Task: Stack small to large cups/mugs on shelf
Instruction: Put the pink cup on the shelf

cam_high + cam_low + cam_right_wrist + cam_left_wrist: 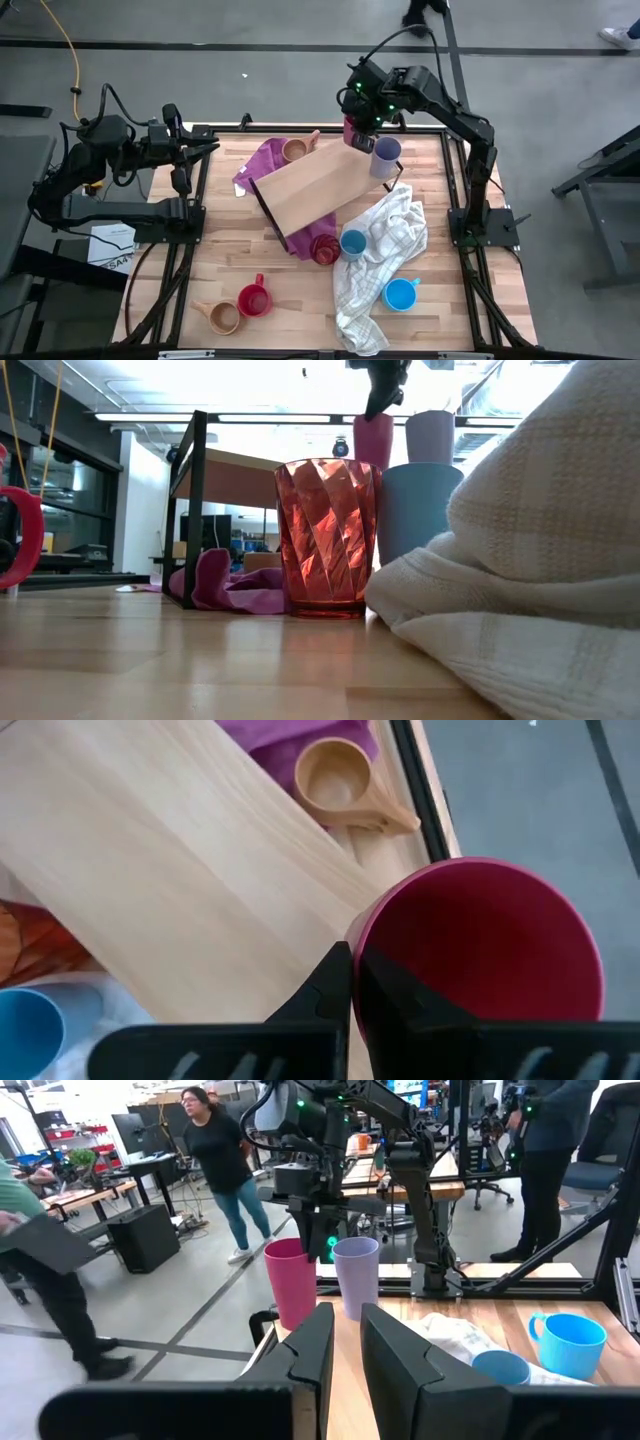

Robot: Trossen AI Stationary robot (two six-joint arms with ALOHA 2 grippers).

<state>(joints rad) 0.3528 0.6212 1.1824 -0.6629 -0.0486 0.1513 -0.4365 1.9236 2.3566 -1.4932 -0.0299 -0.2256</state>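
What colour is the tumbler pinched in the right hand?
Magenta tumbler, gripped at its rim by the right hand; clearest in the right wrist view.

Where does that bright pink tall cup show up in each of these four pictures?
High view: magenta tumbler at the shelf's far corner, under the right pincer.
Low view: top centre, behind the red faceted cup.
Left wrist view: centre-left.
Right wrist view: lower right, rim pinched by the pincer.
Shared landmark: lavender tumbler beside it.
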